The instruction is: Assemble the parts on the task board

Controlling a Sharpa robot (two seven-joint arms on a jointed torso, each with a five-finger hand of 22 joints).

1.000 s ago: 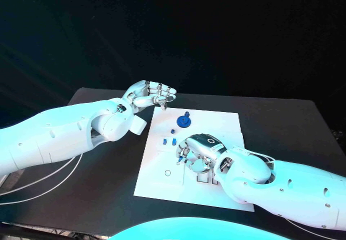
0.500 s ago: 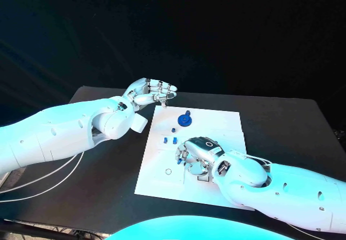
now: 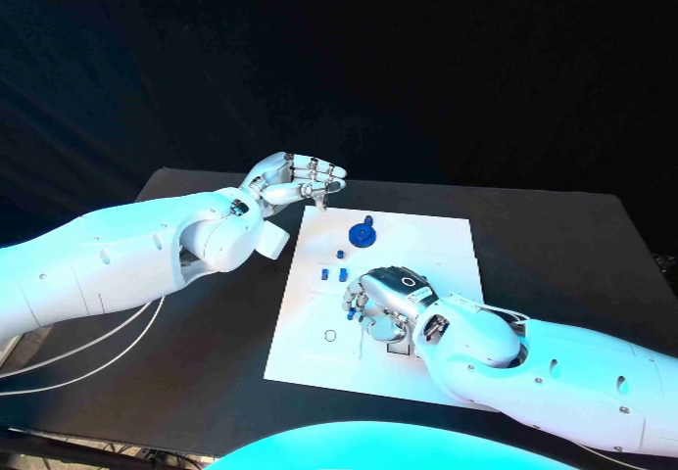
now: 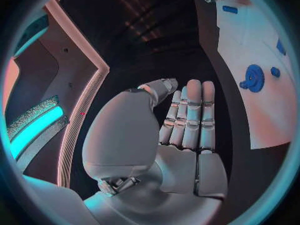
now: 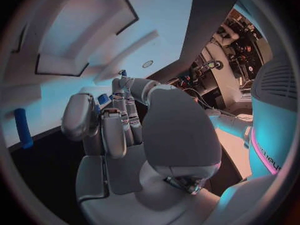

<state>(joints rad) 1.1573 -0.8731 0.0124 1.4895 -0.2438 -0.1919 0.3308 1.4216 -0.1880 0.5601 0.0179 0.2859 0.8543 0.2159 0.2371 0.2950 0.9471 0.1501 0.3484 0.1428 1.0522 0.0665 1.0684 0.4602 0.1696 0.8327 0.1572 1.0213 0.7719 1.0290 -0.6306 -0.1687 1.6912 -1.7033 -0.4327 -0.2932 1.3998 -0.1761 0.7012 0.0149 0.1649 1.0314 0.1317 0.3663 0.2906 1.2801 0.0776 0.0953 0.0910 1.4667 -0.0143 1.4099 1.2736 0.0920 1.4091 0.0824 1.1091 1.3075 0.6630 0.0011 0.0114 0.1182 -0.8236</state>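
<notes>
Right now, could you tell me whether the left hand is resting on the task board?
No, the left hand is off the task board, beyond its far left corner.

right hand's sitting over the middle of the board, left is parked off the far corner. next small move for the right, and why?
Probably a small lowering to seat the piece. The right hand is curled over the task board, and the right wrist view shows a small blue part at its fingertips; whether it is firmly gripped is unclear. The left hand holds nothing, off the board. The blue gear lies apart.
</notes>
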